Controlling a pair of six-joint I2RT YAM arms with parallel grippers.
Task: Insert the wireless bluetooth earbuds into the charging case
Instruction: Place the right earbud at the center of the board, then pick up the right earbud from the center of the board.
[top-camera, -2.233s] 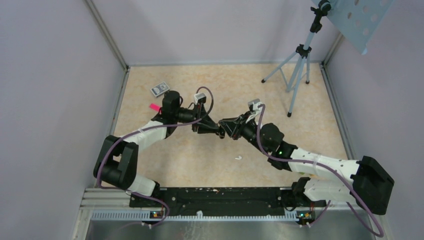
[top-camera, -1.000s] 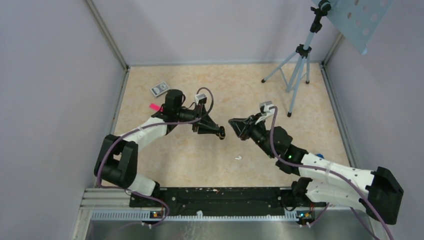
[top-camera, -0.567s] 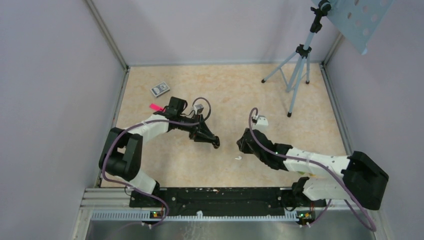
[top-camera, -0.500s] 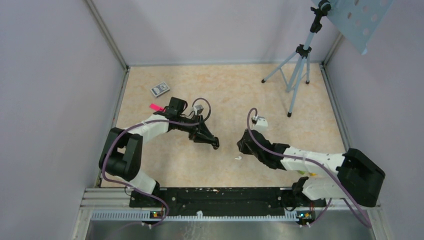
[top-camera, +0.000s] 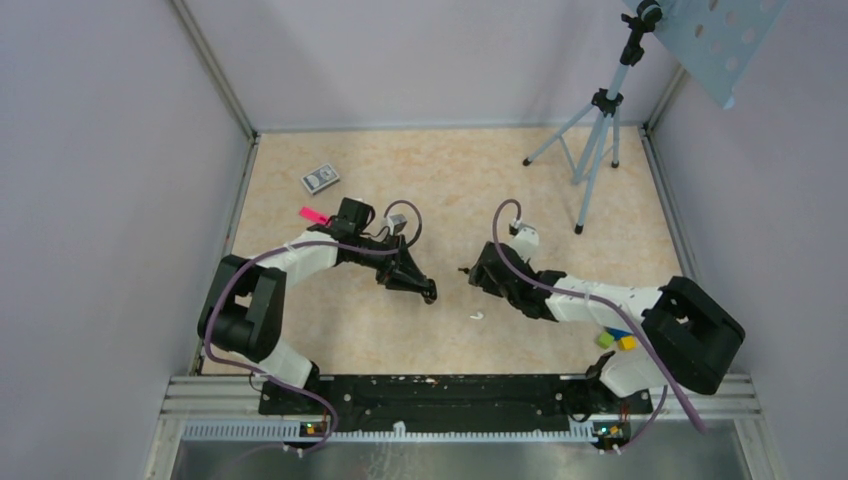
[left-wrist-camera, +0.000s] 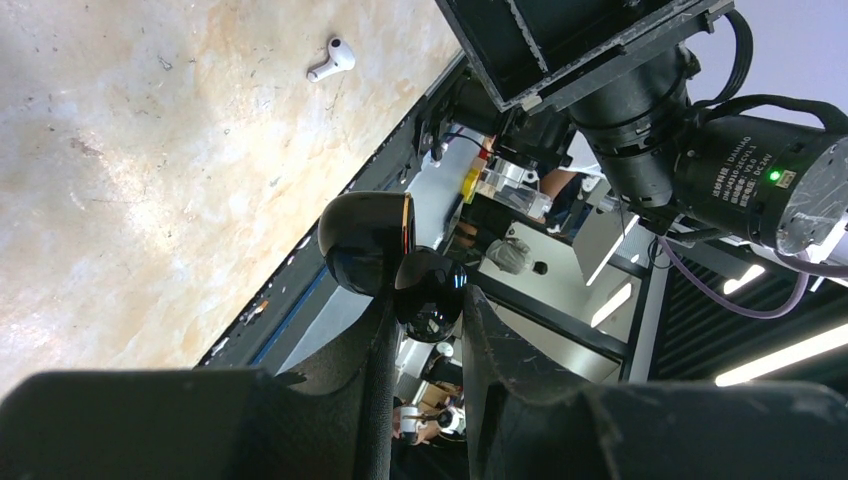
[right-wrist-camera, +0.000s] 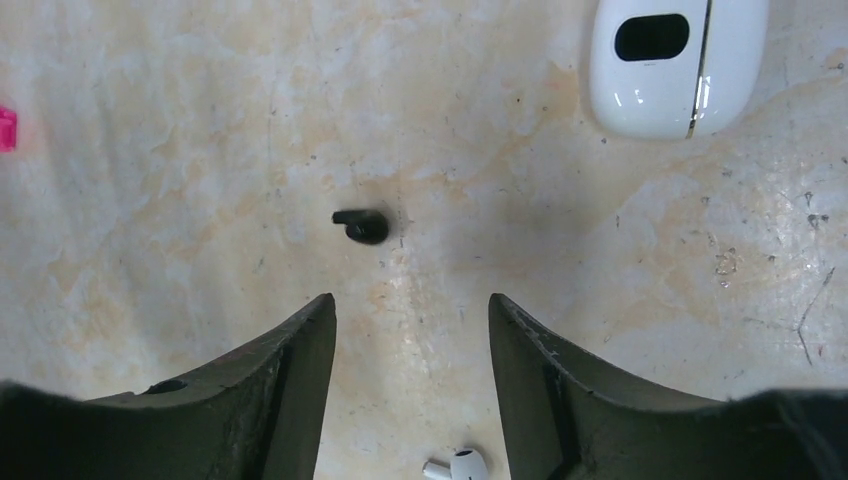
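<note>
R jaws now spread, black earbud (right-wrist-camera: 362, 224) loose on table (right-wrist-camera: 150, 150) ahead; L jaws still clench black case (left-wrist-camera: 365, 240).

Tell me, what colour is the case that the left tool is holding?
Glossy black: the charging case shows best in the left wrist view.

Two earbuds are lying out: one black earbud (right-wrist-camera: 360, 225), one white earbud (right-wrist-camera: 455, 465). Two cases are showing: white case (right-wrist-camera: 670, 65), black case (left-wrist-camera: 370, 240). One tripod (top-camera: 605, 100) is standing far right.
</note>
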